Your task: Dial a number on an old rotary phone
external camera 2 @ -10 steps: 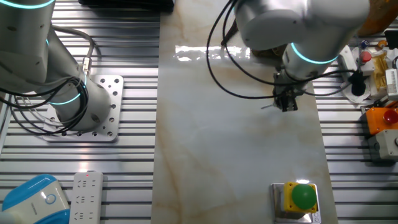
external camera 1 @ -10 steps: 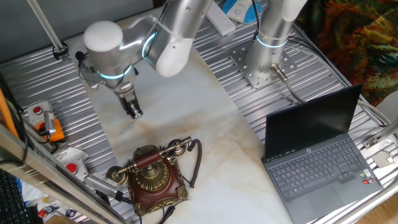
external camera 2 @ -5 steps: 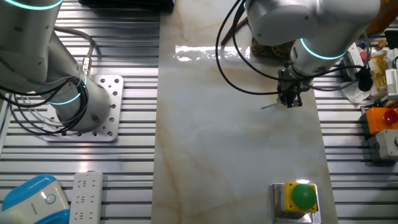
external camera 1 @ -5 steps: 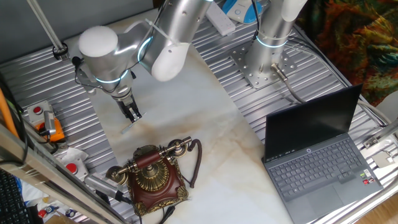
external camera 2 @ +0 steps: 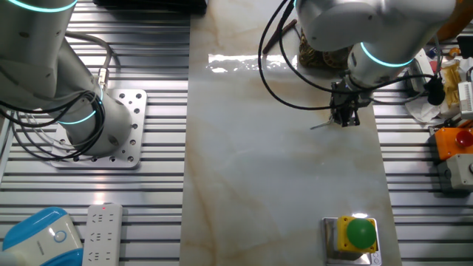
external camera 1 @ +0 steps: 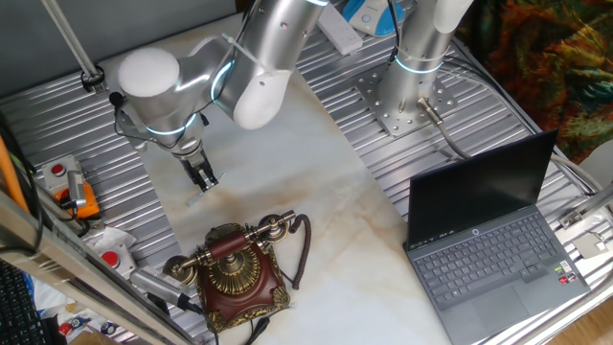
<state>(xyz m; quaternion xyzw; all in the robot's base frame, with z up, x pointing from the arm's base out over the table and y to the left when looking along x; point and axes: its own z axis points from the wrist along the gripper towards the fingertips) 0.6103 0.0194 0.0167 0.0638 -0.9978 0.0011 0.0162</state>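
A pale marble-patterned table top [external camera 1: 316, 182] lies between ribbed metal plates. On it stands the old rotary phone [external camera 1: 235, 271], dark reddish-brown with brass dial and brass-ended handset across the top, a dark cord at its side. The black two-finger gripper [external camera 1: 204, 179] of the silver arm hangs behind the phone, apart from it, tip close to the marble. A thin pale stick seems to point out of its fingers [external camera 2: 344, 116], but I cannot tell whether they are clenched. An open grey laptop [external camera 1: 492, 247] sits well apart from the phone.
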